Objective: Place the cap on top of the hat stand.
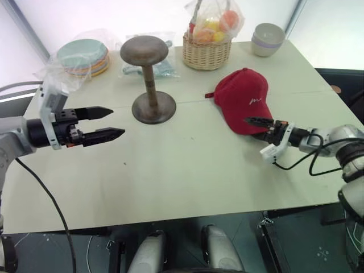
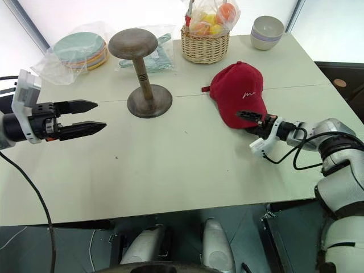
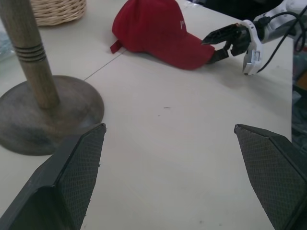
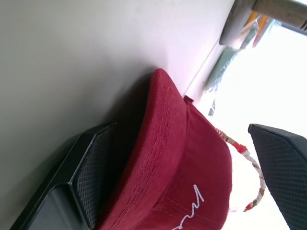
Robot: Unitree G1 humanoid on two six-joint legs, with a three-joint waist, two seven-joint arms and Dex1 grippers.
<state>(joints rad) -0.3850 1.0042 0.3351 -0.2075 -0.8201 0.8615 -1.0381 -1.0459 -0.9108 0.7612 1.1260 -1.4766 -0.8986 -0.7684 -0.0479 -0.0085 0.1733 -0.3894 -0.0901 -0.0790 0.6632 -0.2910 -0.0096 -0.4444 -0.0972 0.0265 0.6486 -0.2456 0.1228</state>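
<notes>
The red cap (image 1: 242, 94) lies on the table right of centre, its brim toward my right side. My right gripper (image 1: 255, 128) is open at the brim's edge, one finger (image 4: 91, 167) beneath the brim and the other (image 4: 280, 163) well apart from it. The cap's white script (image 4: 192, 211) shows close up in the right wrist view. The dark brown hat stand (image 1: 149, 79) stands upright left of the cap with its disc top bare. My left gripper (image 1: 116, 122) hovers open and holding nothing, left of the stand's base (image 3: 48, 115).
Along the table's far edge sit a stack of plates in plastic (image 1: 82, 57), a bagged item (image 1: 165, 65) behind the stand, a woven basket of fruit (image 1: 206, 48) and stacked bowls (image 1: 267, 38). The table's near edge (image 1: 170, 219) runs below both arms.
</notes>
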